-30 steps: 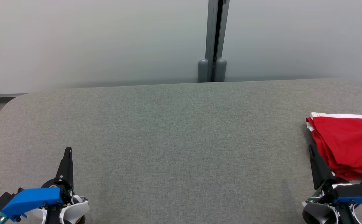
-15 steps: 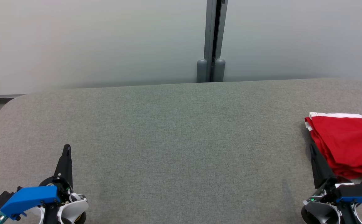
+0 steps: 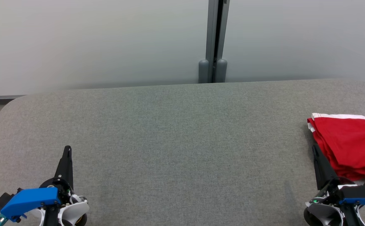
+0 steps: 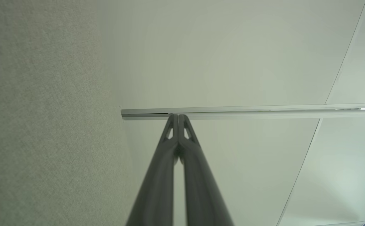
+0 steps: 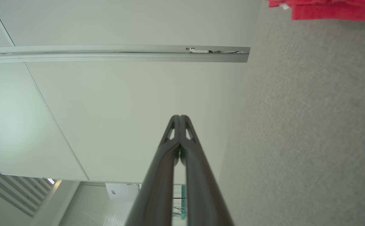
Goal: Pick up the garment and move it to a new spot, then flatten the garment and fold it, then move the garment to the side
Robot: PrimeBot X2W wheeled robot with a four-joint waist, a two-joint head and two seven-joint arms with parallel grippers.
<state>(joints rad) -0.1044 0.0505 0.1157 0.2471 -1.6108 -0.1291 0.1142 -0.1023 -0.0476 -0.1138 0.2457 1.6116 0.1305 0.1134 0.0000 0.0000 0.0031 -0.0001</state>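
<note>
Grey fabric table [image 3: 182,141], pale wall [image 3: 91,40] behind. I see the garment [image 3: 349,144], red with white trim, lying folded at the table's right edge. Left gripper [image 3: 67,148] and right gripper [image 3: 314,148] are both closed and empty, the right one just beside the garment.

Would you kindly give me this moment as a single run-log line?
red garment: folded, right end of grey table | left gripper: shut, empty | right gripper: shut, empty, beside garment
</note>
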